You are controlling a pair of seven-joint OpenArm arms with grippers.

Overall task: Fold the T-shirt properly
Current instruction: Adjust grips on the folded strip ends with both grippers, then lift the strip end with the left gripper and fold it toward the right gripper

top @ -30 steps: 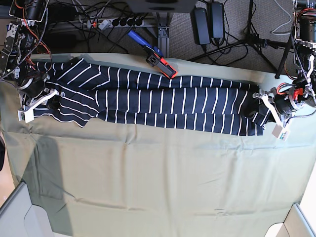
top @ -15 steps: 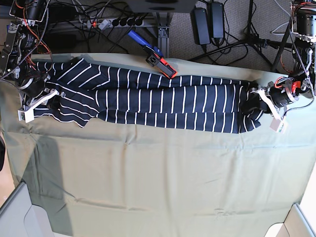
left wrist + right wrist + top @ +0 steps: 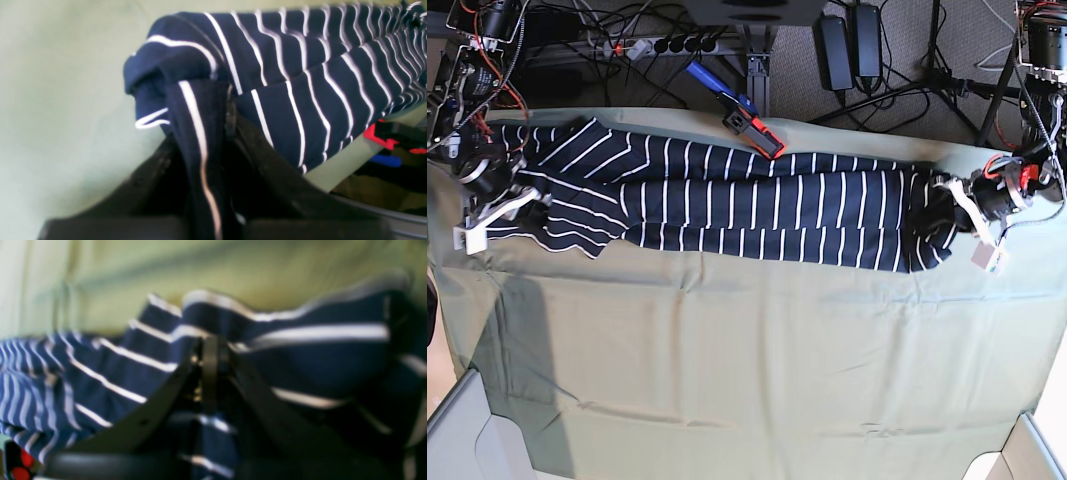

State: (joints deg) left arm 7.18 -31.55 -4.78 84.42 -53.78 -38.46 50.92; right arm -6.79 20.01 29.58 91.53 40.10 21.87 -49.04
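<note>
On view: 1 striped T-shirt (image 3: 727, 200), 1 olive-green cloth (image 3: 747, 360) under it, 2 grippers, left (image 3: 949, 212) at 3 o'clock and right (image 3: 519, 200) at 9 o'clock, and 1 red-and-blue clamp (image 3: 737, 110) at 12 o'clock.

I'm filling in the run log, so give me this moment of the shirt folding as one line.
stage: T-shirt in long band | left tool: shut on hem end | right tool: shut on sleeve end | surface: olive-green cloth
</note>
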